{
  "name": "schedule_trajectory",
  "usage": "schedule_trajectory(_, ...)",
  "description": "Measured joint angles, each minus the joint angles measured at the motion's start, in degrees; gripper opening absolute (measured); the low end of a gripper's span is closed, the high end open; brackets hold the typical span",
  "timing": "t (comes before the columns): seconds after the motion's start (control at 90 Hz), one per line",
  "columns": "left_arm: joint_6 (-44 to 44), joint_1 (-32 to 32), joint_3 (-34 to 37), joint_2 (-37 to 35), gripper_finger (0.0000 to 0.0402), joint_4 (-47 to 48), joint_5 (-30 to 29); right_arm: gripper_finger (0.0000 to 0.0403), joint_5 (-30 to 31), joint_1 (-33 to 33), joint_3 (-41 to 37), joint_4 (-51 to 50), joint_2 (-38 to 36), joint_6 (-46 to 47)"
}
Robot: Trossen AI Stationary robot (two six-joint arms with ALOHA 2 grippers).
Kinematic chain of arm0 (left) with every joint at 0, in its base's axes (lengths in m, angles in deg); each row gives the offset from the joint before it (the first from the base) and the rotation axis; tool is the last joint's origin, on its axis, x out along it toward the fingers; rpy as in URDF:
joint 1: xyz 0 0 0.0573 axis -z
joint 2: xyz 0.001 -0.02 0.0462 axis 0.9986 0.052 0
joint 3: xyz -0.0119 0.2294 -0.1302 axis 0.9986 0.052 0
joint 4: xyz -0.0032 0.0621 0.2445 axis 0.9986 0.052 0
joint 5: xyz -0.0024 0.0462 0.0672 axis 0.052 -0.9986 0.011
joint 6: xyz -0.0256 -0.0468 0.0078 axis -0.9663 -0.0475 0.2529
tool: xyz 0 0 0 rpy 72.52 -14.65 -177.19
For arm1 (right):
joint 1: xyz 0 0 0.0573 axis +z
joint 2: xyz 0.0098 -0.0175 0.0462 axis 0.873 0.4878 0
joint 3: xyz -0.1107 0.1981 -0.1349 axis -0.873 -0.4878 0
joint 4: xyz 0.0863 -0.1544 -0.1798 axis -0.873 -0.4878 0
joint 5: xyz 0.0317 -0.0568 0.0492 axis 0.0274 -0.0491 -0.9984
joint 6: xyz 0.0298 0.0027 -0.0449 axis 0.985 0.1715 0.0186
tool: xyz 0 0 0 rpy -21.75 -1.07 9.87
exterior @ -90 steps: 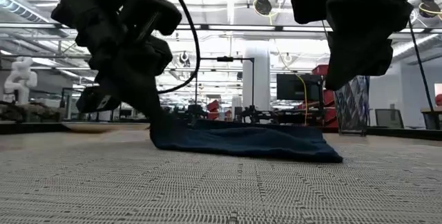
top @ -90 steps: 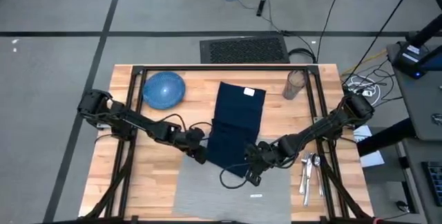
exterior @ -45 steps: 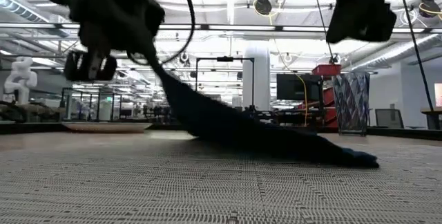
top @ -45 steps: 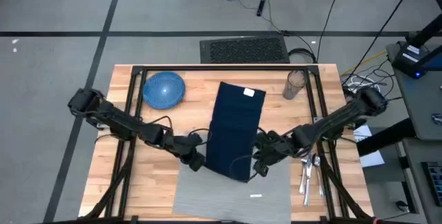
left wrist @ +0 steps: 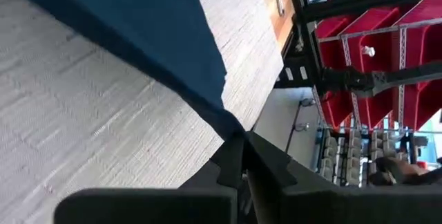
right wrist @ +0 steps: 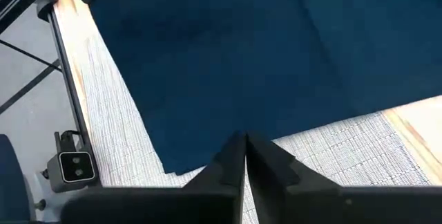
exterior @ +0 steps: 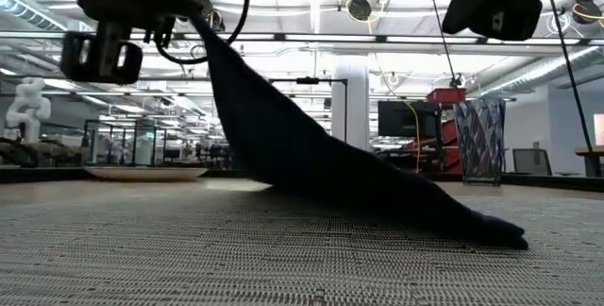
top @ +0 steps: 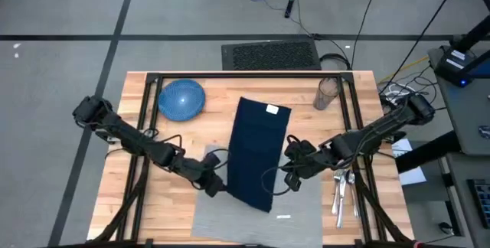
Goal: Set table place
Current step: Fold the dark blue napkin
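One flat light-grey rectangular fabric placemat with a small white tag lies at the middle of the near edge of the light butcher-block wooden table. One dark navy cloth napkin runs lengthwise from the table's middle onto the placemat's far part, a white label near its far edge.

The left gripper hangs over the placemat's left far corner, its fingers pinched shut on the napkin's near left corner and holding it raised, so the cloth slopes down to the mat in the low view. The right gripper hovers beside the napkin's right edge, above the placemat; its fingers are pressed together with nothing between them, clear of the cloth.

One round blue dish sits near the far left corner, one clear glass tumbler near the far right corner. A small bunch of metal cutlery lies by the right edge; its pieces cannot be counted.

Thin black frame rails cross the tabletop. Beyond it lies grey floor with a black mat and loose cables; the low view shows an open workshop with red racks.
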Motion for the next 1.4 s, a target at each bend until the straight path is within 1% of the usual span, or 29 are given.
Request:
schedule_trajectory(0.211,-1.55,1.6,0.0,0.02,0.0,0.02,-1.63,0.0,0.3,0.0,0.01,-0.88,0.0,-0.04)
schedule_trajectory(0.378,-2.07,1.87,0.0,0.02,0.0,1.32,-1.71,0.0,1.24,0.0,0.01,-1.05,0.0,0.04)
schedule_trajectory(0.567,-2.94,1.93,0.0,0.09,0.0,5.06,-1.39,0.0,1.25,0.0,0.01,-1.13,0.0,0.06)
schedule_trajectory(0.711,-2.94,1.91,0.0,0.09,0.0,5.25,-0.91,0.0,1.25,0.0,0.01,-1.2,0.0,0.04)
schedule_trajectory(0.811,-2.91,2.14,0.0,0.09,0.0,6.32,0.7,0.0,1.25,0.0,0.01,-1.7,0.0,0.02)
schedule_trajectory(0.956,-2.97,3.47,0.0,0.09,0.0,10.7,5.84,0.0,1.25,-0.01,0.01,-2.07,0.0,0.01)
schedule_trajectory(1.022,-3.33,4.08,0.0,0.09,0.0,12.66,7.19,0.0,1.25,-0.01,0.01,-2.07,0.0,0.0)
schedule_trajectory(1.111,-4.47,4.55,0.0,0.09,0.0,14.46,7.48,0.0,1.25,0.0,0.01,-2.06,0.0,-0.02)
schedule_trajectory(1.4,-4.47,4.88,0.0,0.09,0.0,14.19,6.5,0.0,1.27,0.0,0.01,-2.21,0.0,-0.26)
